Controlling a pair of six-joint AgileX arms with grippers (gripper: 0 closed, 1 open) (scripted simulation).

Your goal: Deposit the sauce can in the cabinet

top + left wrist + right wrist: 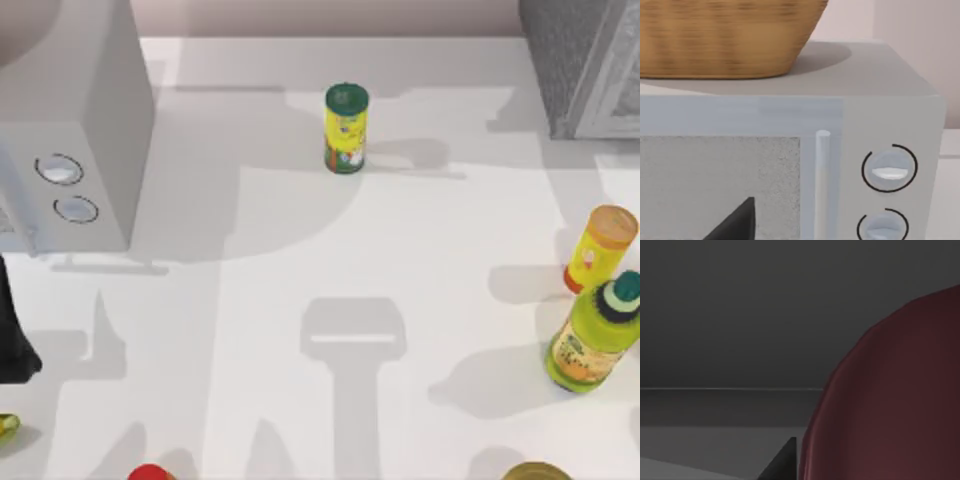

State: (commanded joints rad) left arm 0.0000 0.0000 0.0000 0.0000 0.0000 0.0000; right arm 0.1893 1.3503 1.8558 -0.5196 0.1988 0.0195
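Right wrist view, nearest: the sauce can (890, 400) looms as a maroon curved bulk right at the camera, with a dark wedge of the right gripper (785, 462) just beside it.
Right grip: whether it is clamped on the can or loose, I cannot tell.
Behind the can: dim, plain grey surfaces meeting along a thin pale line.
Left wrist view: a dark tip of the left gripper (735, 225) faces the white box (890, 100), level with its door and two round knobs; a woven basket (725, 35) sits on top of the box.
Left grip: cannot tell.
Top view, left edge: the left arm (12, 330) sits parked in front of the white box.
Top view, right side: a green-capped bottle (592, 340), then an orange-capped bottle (598, 248) just behind it.
Top view, far middle: a slim yellow can (346, 128) stands upright, alone.
Top view, far right corner: the cabinet (580, 60), speckled grey.
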